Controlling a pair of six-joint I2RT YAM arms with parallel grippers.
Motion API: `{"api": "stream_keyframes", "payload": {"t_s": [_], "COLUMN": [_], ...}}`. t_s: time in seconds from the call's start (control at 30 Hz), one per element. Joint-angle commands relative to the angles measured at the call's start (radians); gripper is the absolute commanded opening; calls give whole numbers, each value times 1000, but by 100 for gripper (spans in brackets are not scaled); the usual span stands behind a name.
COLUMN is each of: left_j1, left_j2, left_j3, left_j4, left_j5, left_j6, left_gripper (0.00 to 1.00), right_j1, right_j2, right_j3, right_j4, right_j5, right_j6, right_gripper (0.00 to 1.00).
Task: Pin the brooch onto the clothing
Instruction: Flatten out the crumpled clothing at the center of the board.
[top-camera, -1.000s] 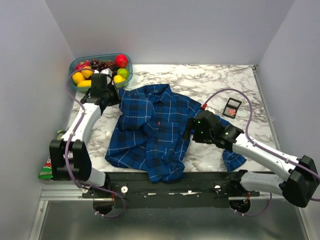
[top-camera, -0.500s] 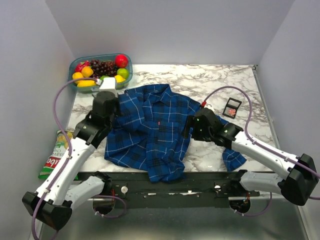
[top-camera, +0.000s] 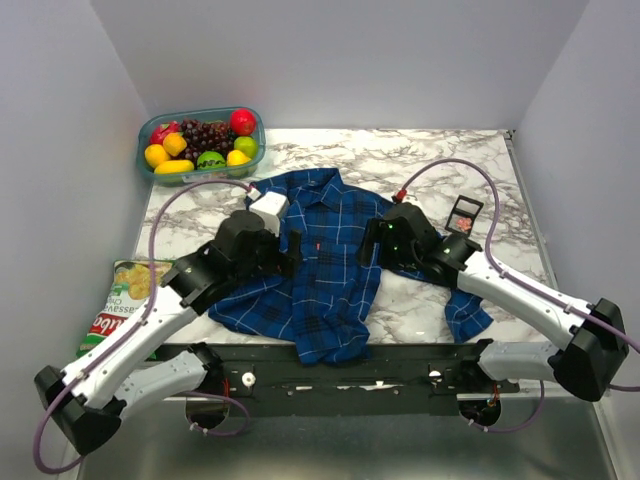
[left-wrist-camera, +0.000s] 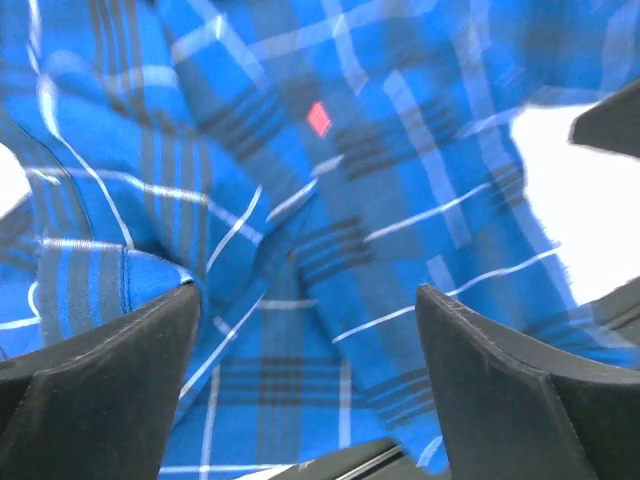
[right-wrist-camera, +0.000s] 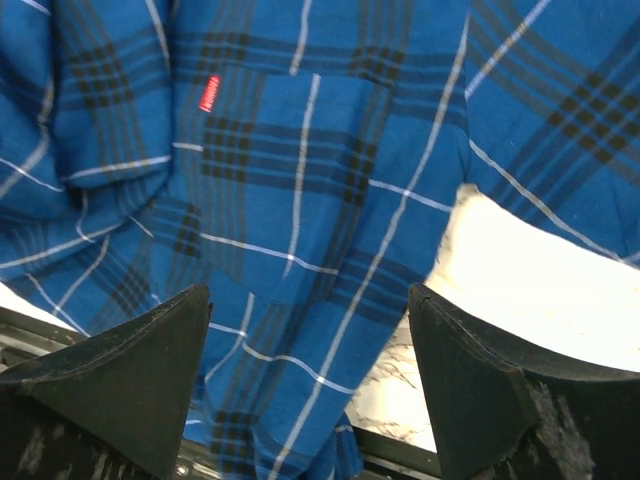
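**While my left gripper (left-wrist-camera: 305, 300) and right gripper (right-wrist-camera: 308, 295) hang open over the clothing (top-camera: 330, 290), the brooch (top-camera: 461, 211) lies off it**

As I look down from the overhead camera, the clothing, a blue plaid shirt, lies rumpled on the marble table (top-camera: 420, 160) with its collar toward the far side. My left gripper is above its left half, fingers spread wide, and only plaid shows between them. My right gripper is over the right edge, equally spread and empty, with bare marble below one finger. A small red tag (right-wrist-camera: 209, 92) marks the chest pocket. The brooch shows as a salmon speck on the black square case (top-camera: 470, 225), on the table right of the clothing.
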Motion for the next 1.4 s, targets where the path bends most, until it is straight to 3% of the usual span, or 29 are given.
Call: {"api": "stream_keyframes", "payload": {"t_s": [0.0, 0.13, 0.3, 0.5, 0.57, 0.63, 0.73, 0.93, 1.2, 1.37], "left_j1": [46, 166, 339, 368, 368, 368, 366, 331, 138, 84], "left_j2": [-80, -75, -70, -38, -26, -14, 50, 74, 100, 140], "left_j3": [144, 214, 188, 86, 65, 43, 13, -33, -153, -202], "left_j4": [-9, -177, -281, -279, -237, -190, -146, -94, 28, 136], "left_j5": [8, -67, -15, 75, 175, 282, 376, 413, 422, 441], "left_j6": [21, -14, -23, -25, -19, -34, -46, -75, -186, -235], "left_gripper": [99, 99, 99, 99, 99, 85, 50, 12, 9, 9], "right_j1": [5, 34, 76, 101, 111, 117, 127, 130, 140, 174], "right_j2": [39, 120, 269, 442, 519, 571, 660, 798, 839, 839], "right_j3": [72, 191, 369, 618, 711, 773, 879, 1046, 1045, 1000], "right_j4": [45, 49, 45, 31, 25, 12, -9, -83, -110, -90], "right_j5": [-47, -59, -66, -89, -92, -98, -105, -124, -208, -251], "right_j6": [-21, -42, -74, -107, -113, -122, -137, -206, -291, -341], "right_gripper": [87, 87, 87, 87, 87, 87, 87, 87, 87, 87]}}
